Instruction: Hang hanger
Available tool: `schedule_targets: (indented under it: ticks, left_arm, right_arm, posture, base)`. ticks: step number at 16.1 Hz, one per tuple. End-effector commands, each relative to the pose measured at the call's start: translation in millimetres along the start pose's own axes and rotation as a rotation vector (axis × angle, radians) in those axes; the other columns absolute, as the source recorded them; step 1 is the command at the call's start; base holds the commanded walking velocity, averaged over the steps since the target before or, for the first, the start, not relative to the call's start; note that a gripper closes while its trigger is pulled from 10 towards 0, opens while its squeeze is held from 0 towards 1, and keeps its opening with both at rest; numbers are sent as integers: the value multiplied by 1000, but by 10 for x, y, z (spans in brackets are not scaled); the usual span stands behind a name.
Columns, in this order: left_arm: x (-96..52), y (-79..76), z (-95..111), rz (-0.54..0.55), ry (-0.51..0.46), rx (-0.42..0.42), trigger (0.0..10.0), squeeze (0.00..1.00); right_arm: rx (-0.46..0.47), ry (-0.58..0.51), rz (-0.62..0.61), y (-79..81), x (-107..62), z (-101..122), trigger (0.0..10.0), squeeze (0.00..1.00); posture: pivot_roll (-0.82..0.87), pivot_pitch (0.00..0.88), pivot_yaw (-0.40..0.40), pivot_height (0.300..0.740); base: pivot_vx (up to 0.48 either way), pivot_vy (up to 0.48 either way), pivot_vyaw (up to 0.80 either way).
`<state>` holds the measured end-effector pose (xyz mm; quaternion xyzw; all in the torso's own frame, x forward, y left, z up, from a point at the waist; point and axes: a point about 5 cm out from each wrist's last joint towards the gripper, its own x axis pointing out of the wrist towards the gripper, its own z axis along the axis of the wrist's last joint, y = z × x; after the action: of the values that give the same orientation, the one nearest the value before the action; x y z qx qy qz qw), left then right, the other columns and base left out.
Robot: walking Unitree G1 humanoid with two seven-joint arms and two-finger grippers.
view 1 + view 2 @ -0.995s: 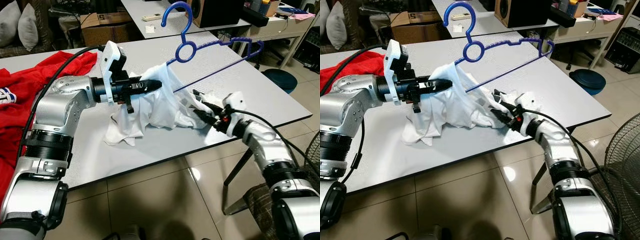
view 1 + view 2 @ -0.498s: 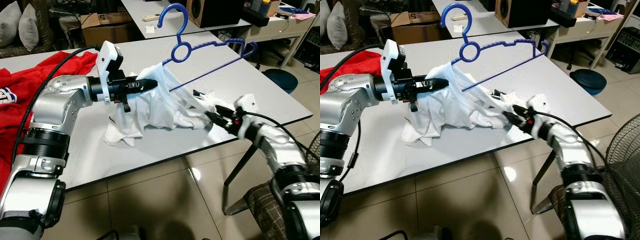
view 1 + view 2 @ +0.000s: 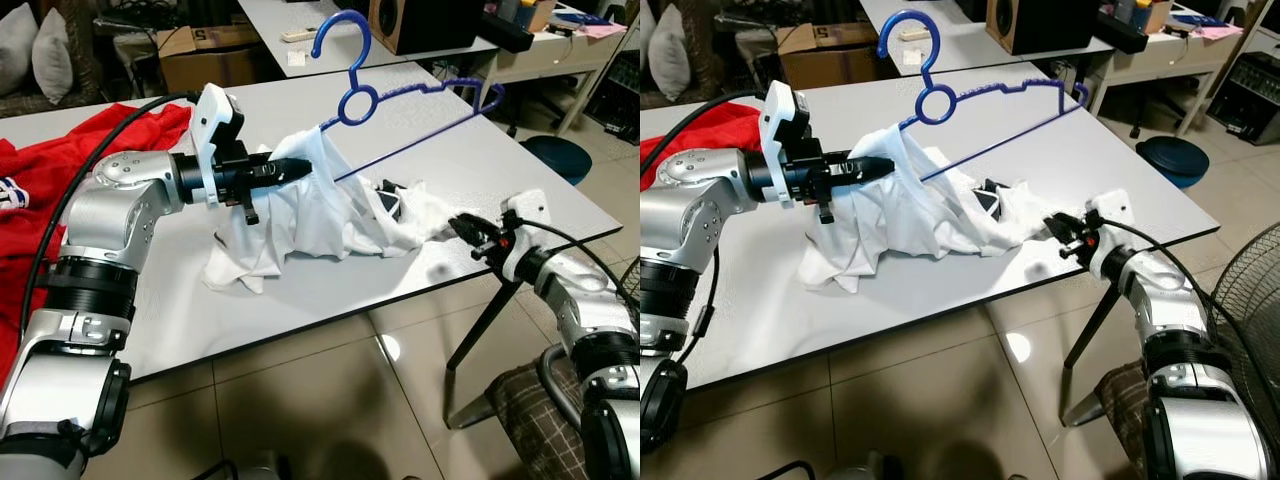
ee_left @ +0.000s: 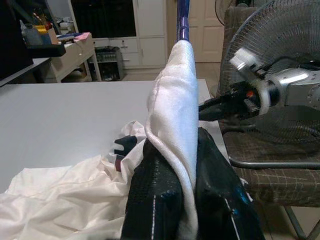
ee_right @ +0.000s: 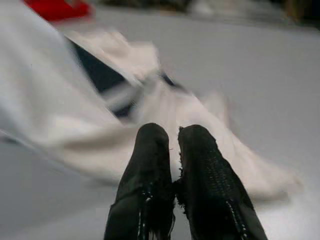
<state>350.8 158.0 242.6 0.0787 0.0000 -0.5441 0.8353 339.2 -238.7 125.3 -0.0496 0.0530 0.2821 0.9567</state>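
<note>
A blue plastic hanger (image 3: 420,138) stands tilted above the grey table (image 3: 150,300), its hook up and one shoulder inside a crumpled white shirt (image 3: 310,215). My left gripper (image 3: 305,163) is shut on the shirt's raised fold where it covers the hanger's end; in the left wrist view the white cloth (image 4: 172,115) is pinched between the black fingers (image 4: 155,200). My right gripper (image 3: 460,226) hovers over the table's right edge, a little apart from the shirt's hem, its fingers (image 5: 150,165) shut together with nothing between them.
A red garment (image 3: 40,170) lies on the table's left side. Behind are a cardboard box (image 3: 200,45), a second table with a speaker (image 3: 420,20), and a desk. A fan (image 3: 1250,330) and a chair with a plaid cushion (image 3: 520,400) stand on my right.
My right gripper has let go of the shirt's hem and drawn back to the right, towards the table's edge. The left gripper keeps its hold; the hanger has shifted slightly left.
</note>
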Motion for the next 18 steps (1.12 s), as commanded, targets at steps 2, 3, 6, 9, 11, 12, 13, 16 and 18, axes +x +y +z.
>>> schedule_targets:
  ticks: [2, 3, 6, 9, 11, 12, 13, 16, 18]
  left_arm:
    - [72, -29, 53, -9, -8, 30, 0, 0]
    - [81, -39, 44, -10, -9, 29, 0, 0]
    - [100, -54, 48, -17, -12, 26, 0, 0]
    - [97, -67, 95, -26, -16, 33, 0, 0]
    - [91, -76, 106, -29, -16, 36, 0, 0]
    - [93, -83, 119, -32, -16, 39, 0, 0]
    - [96, -89, 126, -35, -15, 40, 0, 0]
    - [96, -100, 133, -44, -9, 42, 0, 0]
    - [88, -94, 135, -43, -4, 41, 0, 0]
  right_arm:
    - [-31, -94, 153, 181, -26, 109, 10000, 1000]
    - [-69, -85, 210, 255, -32, 102, 10000, 1000]
    - [-211, -12, 262, 334, -15, 41, 10000, 1000]
    - [-286, 47, 277, 374, 50, -6, 10000, 1000]
    - [-323, 60, 268, 387, 110, 10, 10000, 1000]
    - [-373, 92, 251, 390, 195, 7, 10000, 0]
    - [-371, 99, 238, 389, 246, 13, 10000, 0]
    - [-363, 100, 202, 389, 358, 50, 10000, 0]
    - [-330, 102, 214, 412, 407, 37, 0, 0]
  posture:
    - [71, 0, 38, 740]
    - [69, 0, 39, 740]
    - [72, 0, 40, 740]
    - [83, 0, 39, 740]
    - [92, 0, 36, 740]
    - [96, 0, 36, 740]
    - [100, 0, 38, 740]
    - [105, 0, 38, 740]
    - [111, 0, 37, 740]
  base:
    - [0, 0, 0]
    - [0, 0, 0]
    - [0, 0, 0]
    - [0, 0, 0]
    - [0, 0, 0]
    - [0, 0, 0]
    - [0, 0, 0]
    - [0, 0, 0]
    - [0, 0, 0]
